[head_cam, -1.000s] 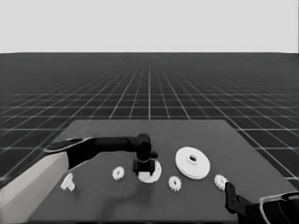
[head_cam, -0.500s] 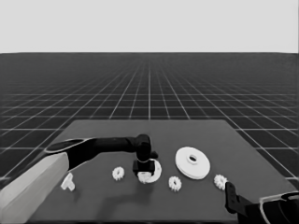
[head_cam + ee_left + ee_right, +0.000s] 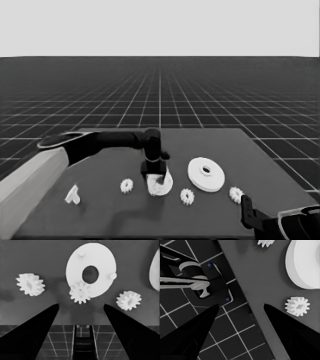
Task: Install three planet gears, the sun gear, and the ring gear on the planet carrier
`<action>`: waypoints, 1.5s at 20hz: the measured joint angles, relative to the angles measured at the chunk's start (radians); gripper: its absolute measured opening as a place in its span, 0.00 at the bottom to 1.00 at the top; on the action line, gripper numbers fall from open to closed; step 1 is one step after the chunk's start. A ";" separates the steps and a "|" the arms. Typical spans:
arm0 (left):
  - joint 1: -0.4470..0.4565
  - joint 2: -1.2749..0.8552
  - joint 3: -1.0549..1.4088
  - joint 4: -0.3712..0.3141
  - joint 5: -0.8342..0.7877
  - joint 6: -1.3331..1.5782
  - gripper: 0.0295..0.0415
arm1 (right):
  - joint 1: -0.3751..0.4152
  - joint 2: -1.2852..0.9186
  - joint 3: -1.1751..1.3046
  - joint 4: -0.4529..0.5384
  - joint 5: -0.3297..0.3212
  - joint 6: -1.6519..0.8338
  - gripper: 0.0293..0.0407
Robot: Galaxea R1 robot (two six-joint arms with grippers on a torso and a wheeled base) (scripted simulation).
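A: Left gripper (image 3: 156,176)?
B: Over the smaller round part (image 3: 91,270) mid-table, fingers (image 3: 37,325) spread wide, holding nothing. One gear (image 3: 80,292) sits on that part's rim; two pegs on it are bare.

A: Other gears?
B: Three loose on the table (image 3: 110,210): gear one (image 3: 127,186), gear two (image 3: 187,196), gear three (image 3: 236,194).

A: Larger round part?
B: Larger round part (image 3: 206,174) lies flat, right of the smaller.

A: Right gripper (image 3: 241,308)?
B: Parked at the table's near right corner, open, empty. Thin white piece (image 3: 73,195) far left.
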 joint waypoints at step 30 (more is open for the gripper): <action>0.193 -0.327 -0.001 0.171 -0.130 0.303 0.14 | 0.000 0.000 0.000 0.000 0.000 0.000 0.81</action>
